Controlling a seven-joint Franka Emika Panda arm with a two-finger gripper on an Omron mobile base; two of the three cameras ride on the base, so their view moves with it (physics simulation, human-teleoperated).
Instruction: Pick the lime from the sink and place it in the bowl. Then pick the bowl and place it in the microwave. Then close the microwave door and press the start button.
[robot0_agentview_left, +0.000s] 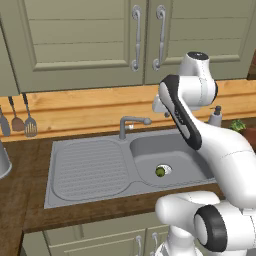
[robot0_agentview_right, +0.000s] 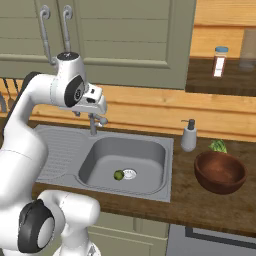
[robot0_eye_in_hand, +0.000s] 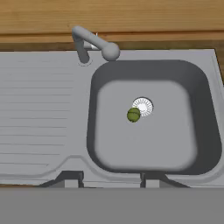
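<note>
Only right base view shows whole bowl (robot0_agentview_right: 220, 172); lime (robot0_eye_in_hand: 133, 115) beside drain (robot0_eye_in_hand: 143, 106)

**Looking down into the sink**

We look straight down on the sink (robot0_eye_in_hand: 52, 131). Our landmark is its drain (robot0_eye_in_hand: 143, 106), a pale round grate in the floor of the basin. The lime (robot0_eye_in_hand: 133, 115) lies touching the drain's lower left edge. Above and left of the drain, the faucet (robot0_eye_in_hand: 94, 43) reaches from the rim toward the basin. The ribbed drainboard (robot0_eye_in_hand: 39, 118) spreads well to the drain's left. Our two finger tips (robot0_eye_in_hand: 151, 180) stand apart below the drain, with nothing between them.
</note>
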